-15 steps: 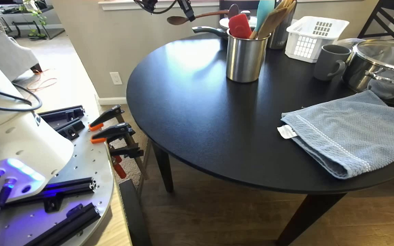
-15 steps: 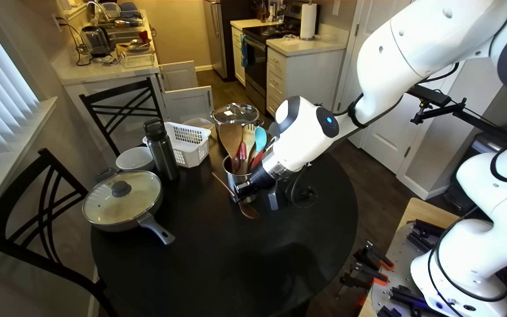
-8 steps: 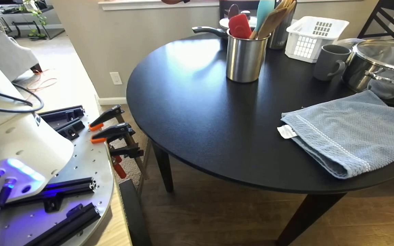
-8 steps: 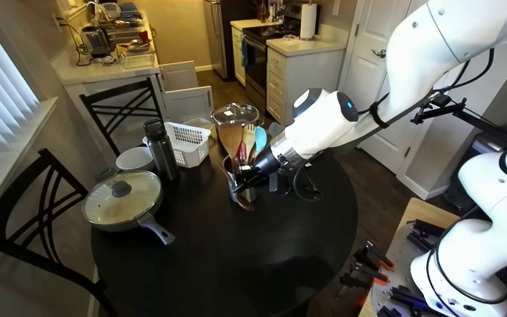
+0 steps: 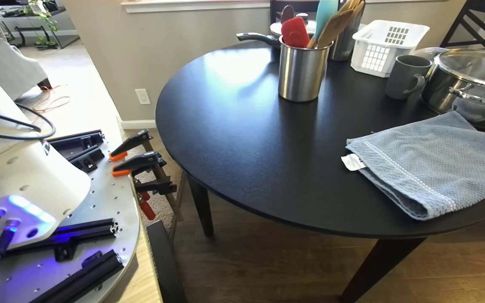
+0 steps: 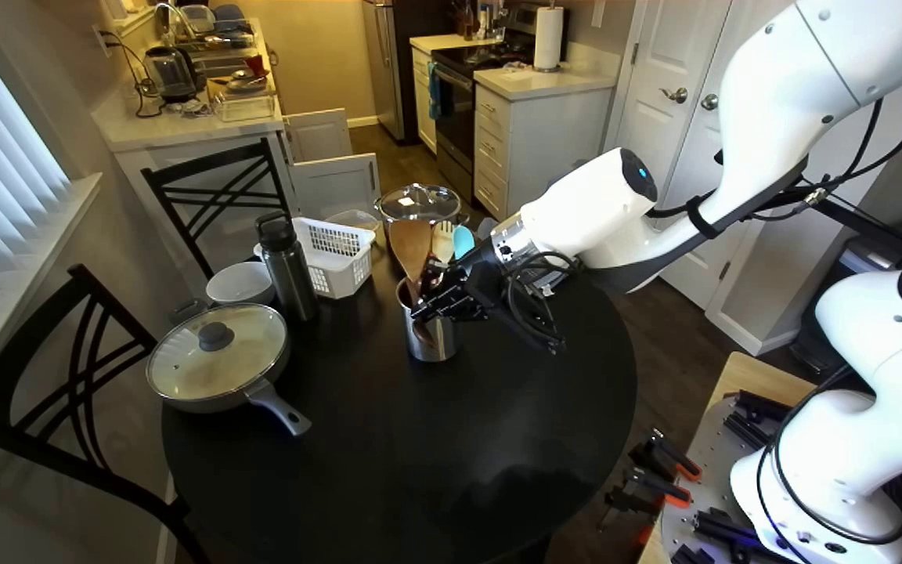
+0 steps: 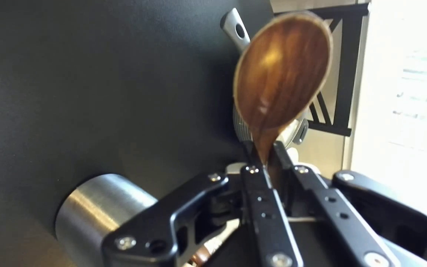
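Observation:
A brown wooden spoon (image 7: 284, 70) is pinched at its neck between the fingers of my gripper (image 7: 266, 150), its bowl pointing away from the wrist. In an exterior view the spoon (image 6: 424, 333) shows dimly in front of a steel utensil container (image 6: 437, 348), and the black gripper (image 6: 418, 310) overlaps the container's rim. How far apart they are cannot be judged there. Seen from the wrist, the container (image 7: 98, 211) stands lower left. It holds a red spatula (image 5: 295, 33), a turquoise utensil (image 5: 326, 19) and several wooden ones, including a broad spatula (image 6: 410, 244).
Around the black table (image 5: 242, 168) stand a lidded frying pan (image 6: 216, 360), a steel bottle (image 6: 290, 270), a white bowl (image 6: 239, 282), a white basket (image 5: 387, 46), a grey mug (image 5: 407, 78) and a lidded pot (image 5: 465, 80). A blue towel (image 5: 440, 164) lies near the edge.
The arm has risen and the wrist has turned, lifting the held spoon higher. Gripper and spoon have left the top of an exterior view.

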Available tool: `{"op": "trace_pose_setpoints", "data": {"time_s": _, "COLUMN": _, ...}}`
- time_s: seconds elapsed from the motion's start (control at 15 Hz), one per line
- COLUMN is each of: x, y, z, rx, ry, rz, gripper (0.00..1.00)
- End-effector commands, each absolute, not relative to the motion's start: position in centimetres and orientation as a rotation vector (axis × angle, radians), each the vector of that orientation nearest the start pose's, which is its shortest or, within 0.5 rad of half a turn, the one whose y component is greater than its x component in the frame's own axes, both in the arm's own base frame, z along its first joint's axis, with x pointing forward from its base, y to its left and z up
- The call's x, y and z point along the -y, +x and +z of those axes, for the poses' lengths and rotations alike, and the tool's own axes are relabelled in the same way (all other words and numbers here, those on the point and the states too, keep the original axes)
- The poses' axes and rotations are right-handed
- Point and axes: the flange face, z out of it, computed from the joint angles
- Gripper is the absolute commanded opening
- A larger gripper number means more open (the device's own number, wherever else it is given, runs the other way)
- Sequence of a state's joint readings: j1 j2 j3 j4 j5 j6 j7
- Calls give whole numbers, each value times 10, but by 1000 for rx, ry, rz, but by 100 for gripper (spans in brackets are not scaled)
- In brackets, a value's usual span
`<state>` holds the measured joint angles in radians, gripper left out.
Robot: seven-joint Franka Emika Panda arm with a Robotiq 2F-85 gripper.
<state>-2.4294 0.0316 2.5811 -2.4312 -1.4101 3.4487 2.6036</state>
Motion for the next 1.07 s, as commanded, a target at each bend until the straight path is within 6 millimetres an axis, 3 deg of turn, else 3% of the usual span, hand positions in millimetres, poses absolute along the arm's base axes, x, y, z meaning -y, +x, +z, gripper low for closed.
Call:
{"op": "trace_pose_setpoints", "data": {"time_s": 0.0, "x": -167, "y": 443, "z": 389, "rx": -1186, "ry": -2085, "rz": -616, "gripper": 3}}
{"op": "trace_pose_setpoints", "data": {"time_s": 0.13, "x": -162, "y": 448, "z": 383, "rx": -1235, "ry": -2135, "rz": -659, "gripper": 3}}
{"op": "trace_pose_setpoints", "data": {"time_s": 0.47, "x": -168, "y": 454, "z": 415, "rx": -1362, "ry": -2051, "rz": -647, "gripper": 3}}
{"op": "trace_pose_setpoints", "data": {"time_s": 0.6, "x": -167, "y": 460, "z": 440, "rx": -1421, "ry": -2010, "rz": -606, "gripper": 3}}
{"op": "trace_pose_setpoints", "data": {"time_s": 0.8, "x": -158, "y": 477, "z": 492, "rx": -1474, "ry": -1962, "rz": -524, "gripper": 3}}
{"op": "trace_pose_setpoints", "data": {"time_s": 1.0, "x": -125, "y": 500, "z": 549, "rx": -1475, "ry": -1897, "rz": -427, "gripper": 3}}
